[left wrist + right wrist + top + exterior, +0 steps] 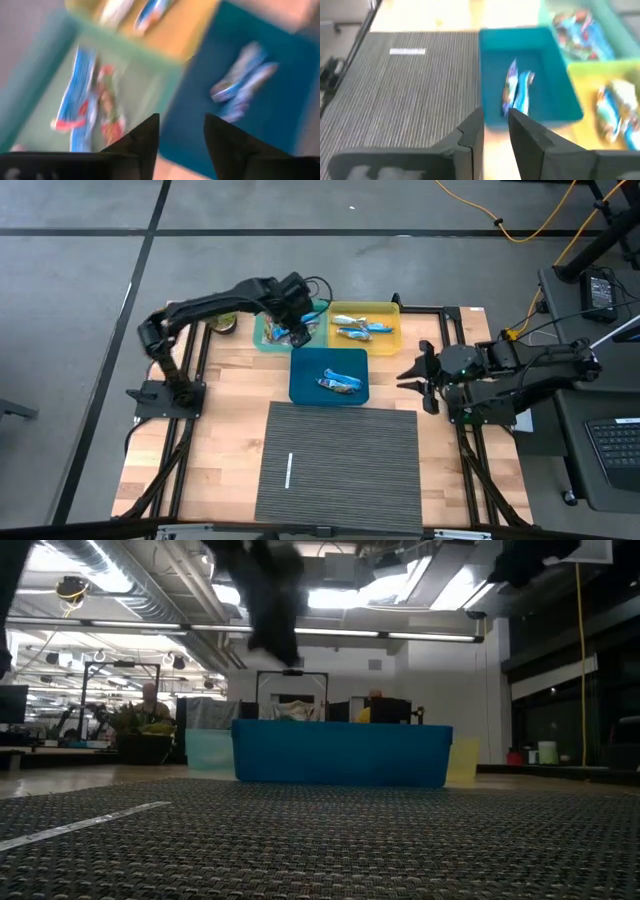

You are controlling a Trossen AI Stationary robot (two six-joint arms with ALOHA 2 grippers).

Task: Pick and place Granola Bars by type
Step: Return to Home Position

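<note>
Granola bars lie in three trays at the table's far side. The teal tray [262, 332] holds blue and multicoloured bars [87, 100]. The yellow tray [390, 320] holds blue bars [362, 329]. The blue tray [305, 380] holds blue bars [340, 384], which also show in the right wrist view [517, 92]. My left gripper [300, 332] hovers above the teal tray's right part; in its wrist view the left gripper [181, 135] is open and holds nothing. My right gripper [418, 378] is in motion, open, to the right of the blue tray, and its wrist view shows the right gripper [496, 125] holding nothing.
A grey ribbed mat [340, 465] covers the near middle of the table, with a thin white stick [289, 470] lying on it. A dark round object [224, 325] sits left of the teal tray. Bare wood shows left and right of the mat.
</note>
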